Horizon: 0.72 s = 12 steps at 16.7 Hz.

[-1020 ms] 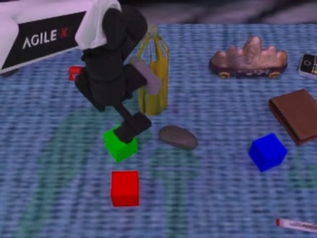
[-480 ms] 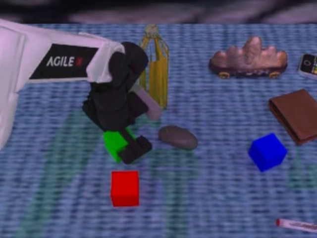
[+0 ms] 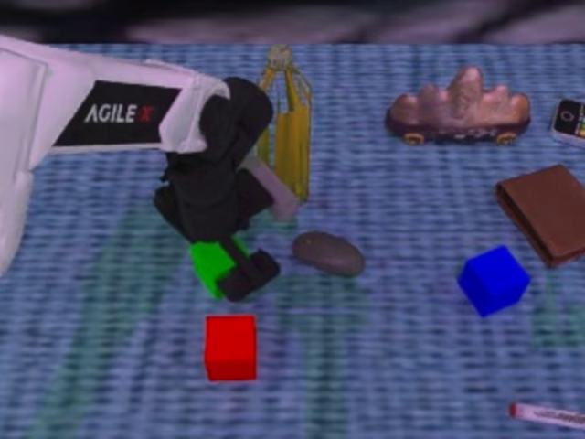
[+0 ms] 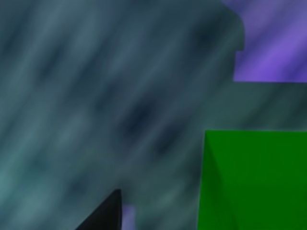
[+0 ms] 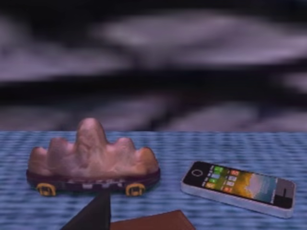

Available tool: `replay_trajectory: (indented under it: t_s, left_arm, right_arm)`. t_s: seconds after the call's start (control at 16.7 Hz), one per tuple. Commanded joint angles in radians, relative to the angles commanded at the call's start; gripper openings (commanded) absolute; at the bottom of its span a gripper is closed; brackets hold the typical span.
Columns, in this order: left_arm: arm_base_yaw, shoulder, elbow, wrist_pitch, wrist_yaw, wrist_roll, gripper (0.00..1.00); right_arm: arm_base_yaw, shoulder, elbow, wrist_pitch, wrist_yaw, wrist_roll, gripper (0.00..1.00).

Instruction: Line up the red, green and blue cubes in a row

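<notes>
Down low on the counter (image 3: pixel 420 366), the left claw (image 3: pixel 228 265) sits over the green cube (image 3: pixel 209 262), one finger against the cube's right side; whether it pinches the cube cannot be told. The red cube (image 3: pixel 229 347) lies just below the claw, the grey stone (image 3: pixel 328 252) just right, the blue cube (image 3: pixel 494 280) well apart to the right.

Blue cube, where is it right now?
In the top view the blue cube sits on the table's right side, below the brown wallet and well right of the grey stone.
</notes>
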Motion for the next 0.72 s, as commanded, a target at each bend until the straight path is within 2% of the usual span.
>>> replay_trajectory:
  t_s: [0.48, 0.72]
  left_arm:
    - [0.0, 0.0, 0.0, 0.0, 0.0, 0.0, 0.02]
    - [0.0, 0.0, 0.0, 0.0, 0.0, 0.0, 0.0]
  right_arm:
    - [0.0, 0.0, 0.0, 0.0, 0.0, 0.0, 1.0]
    - [0.0, 0.0, 0.0, 0.0, 0.0, 0.0, 1.0]
